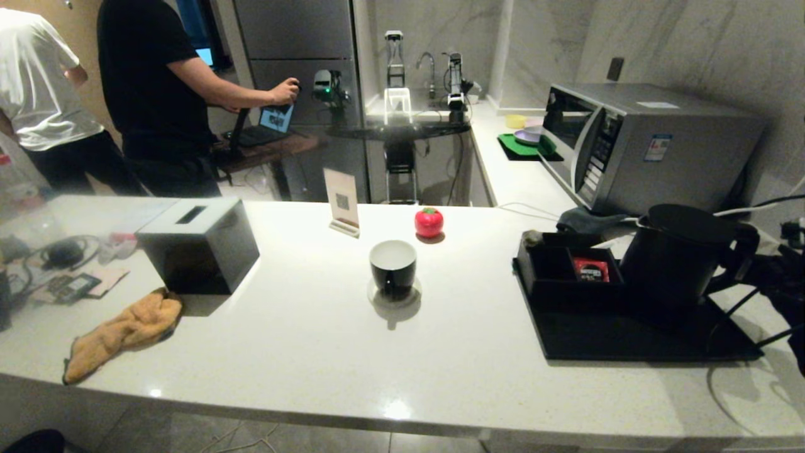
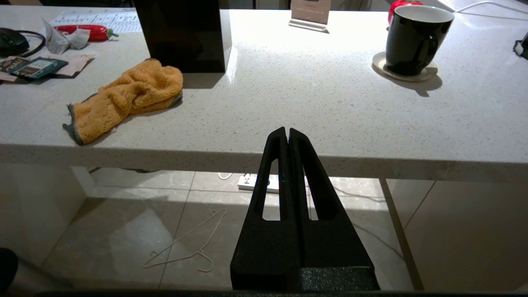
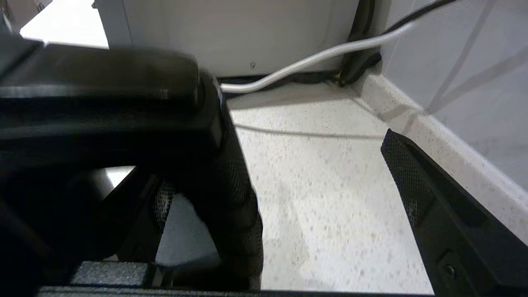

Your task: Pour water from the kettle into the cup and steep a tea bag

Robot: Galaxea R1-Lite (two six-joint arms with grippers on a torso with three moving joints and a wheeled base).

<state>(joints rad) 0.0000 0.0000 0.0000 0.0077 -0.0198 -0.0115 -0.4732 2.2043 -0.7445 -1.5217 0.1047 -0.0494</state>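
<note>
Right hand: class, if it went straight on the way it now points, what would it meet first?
Probably the loop handle of the kettle, which stands between the fingers of the open right hand. Past it lies bare counter, then a white cable. Depth is unclear.

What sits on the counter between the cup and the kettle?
In the head view, bare white counter runs from the cup to the black tray; on that tray, a low compartment box holding a red packet stands right beside the kettle.

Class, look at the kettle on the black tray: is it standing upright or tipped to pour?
Upright: the kettle stands on the tray, rim level, away from the cup.
</note>
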